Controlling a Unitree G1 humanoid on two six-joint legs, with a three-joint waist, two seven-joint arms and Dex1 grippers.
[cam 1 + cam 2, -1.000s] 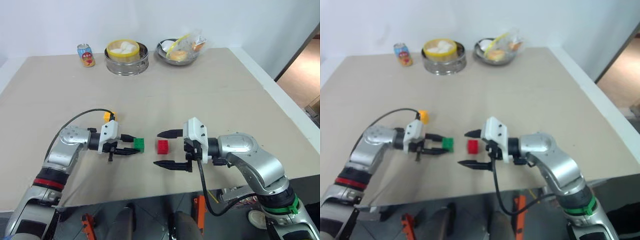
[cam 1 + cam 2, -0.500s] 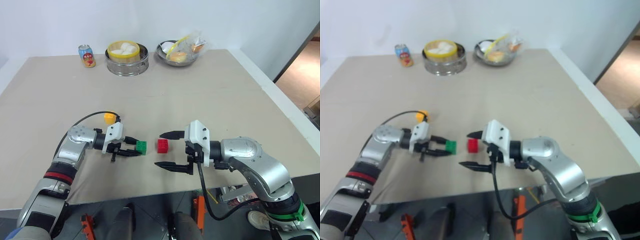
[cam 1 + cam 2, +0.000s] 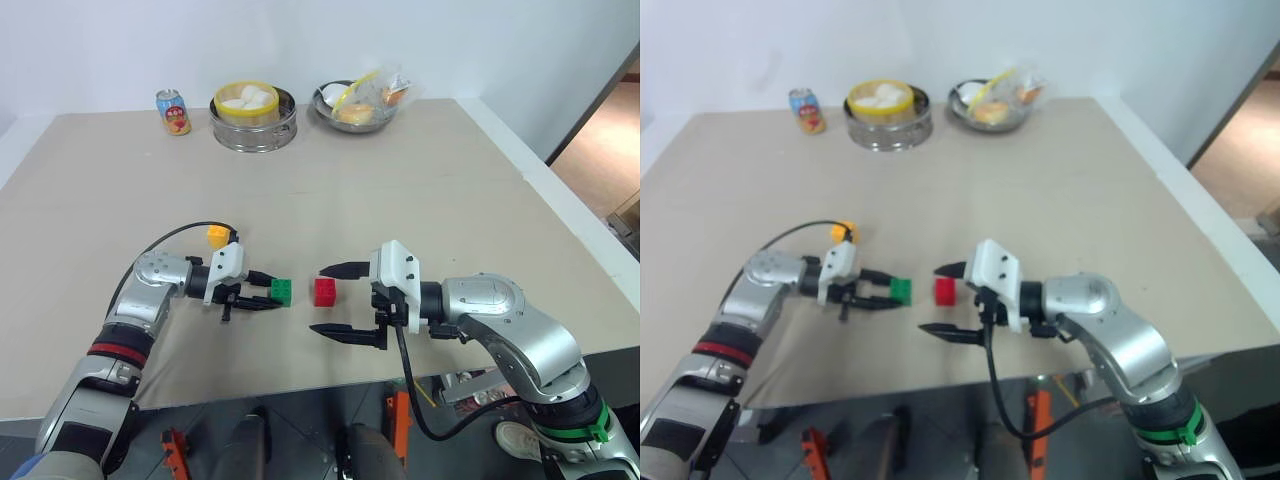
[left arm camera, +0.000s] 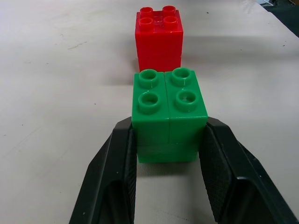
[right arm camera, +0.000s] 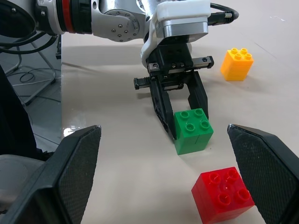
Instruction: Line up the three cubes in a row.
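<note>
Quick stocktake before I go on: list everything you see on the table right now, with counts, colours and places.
green cube: 1, green, near the table's front middle, gripped by the left hand.
red cube: 1, red, just right of the green one, a small gap between them, free on the table.
yellow-orange cube: 1, yellow-orange, behind the left wrist, apart from the other two.
drink can: 1, blue and orange, far left of the table.
steamer: 1, metal with a yellow rim, white buns inside, far middle.
metal bowl: 1, silver, holding wrapped food, right of the steamer.
table: 1, beige.
left hand: 1, black fingers, shut on the green cube.
right hand: 1, black fingers, open, beside the red cube.
</note>
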